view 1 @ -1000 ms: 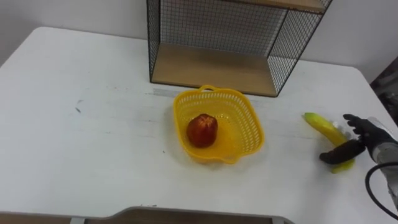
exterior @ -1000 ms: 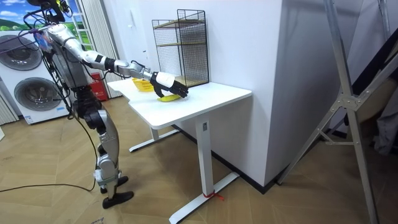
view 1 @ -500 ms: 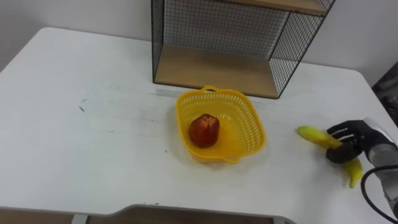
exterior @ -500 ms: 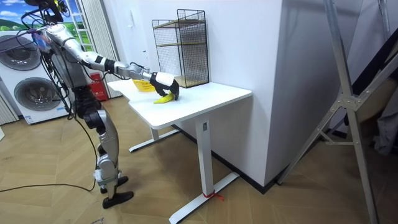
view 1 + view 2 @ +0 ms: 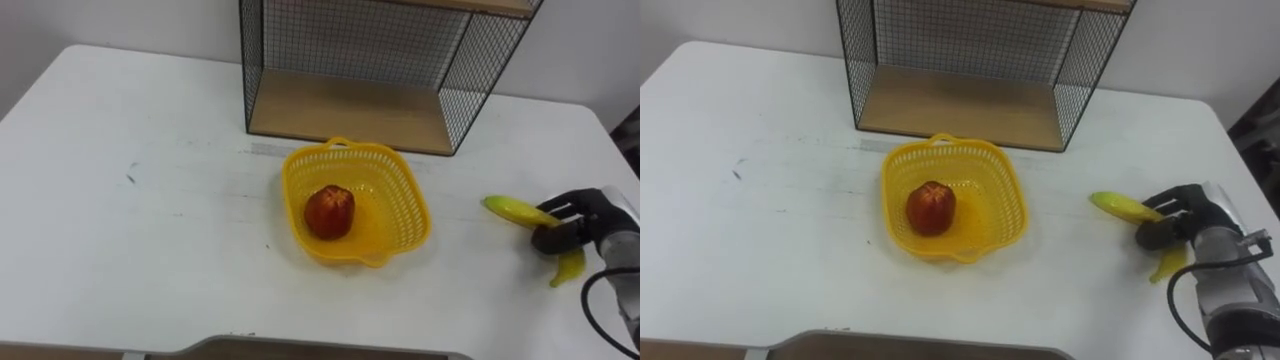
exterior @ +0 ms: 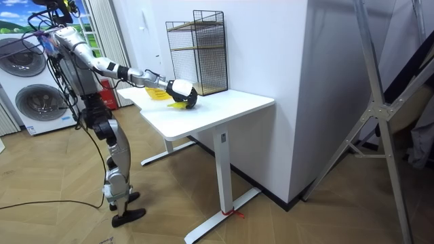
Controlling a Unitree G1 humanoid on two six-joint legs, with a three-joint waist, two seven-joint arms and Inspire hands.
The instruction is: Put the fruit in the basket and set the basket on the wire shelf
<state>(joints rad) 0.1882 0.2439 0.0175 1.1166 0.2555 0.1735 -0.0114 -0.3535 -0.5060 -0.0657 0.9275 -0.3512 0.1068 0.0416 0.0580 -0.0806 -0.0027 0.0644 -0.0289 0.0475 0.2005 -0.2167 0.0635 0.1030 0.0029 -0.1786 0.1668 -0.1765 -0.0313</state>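
Banana is at the right side of the white surface, well right of the basket and not in it. Right hand has it, fingers curled round the banana's middle. One end sticks out left toward the basket, and the other tip pokes out on the near side of the hand. Can't tell whether it's lifted or resting on the surface. Apple is inside the yellow basket, left of its centre. Basket stands mid-surface, just on the near side of the wire shelf; its far handle is close to the shelf's front edge but apart from it. In the room view the robot stands upright at the surface's end on the room view's left, right arm stretched out over the top with the hand at the banana.
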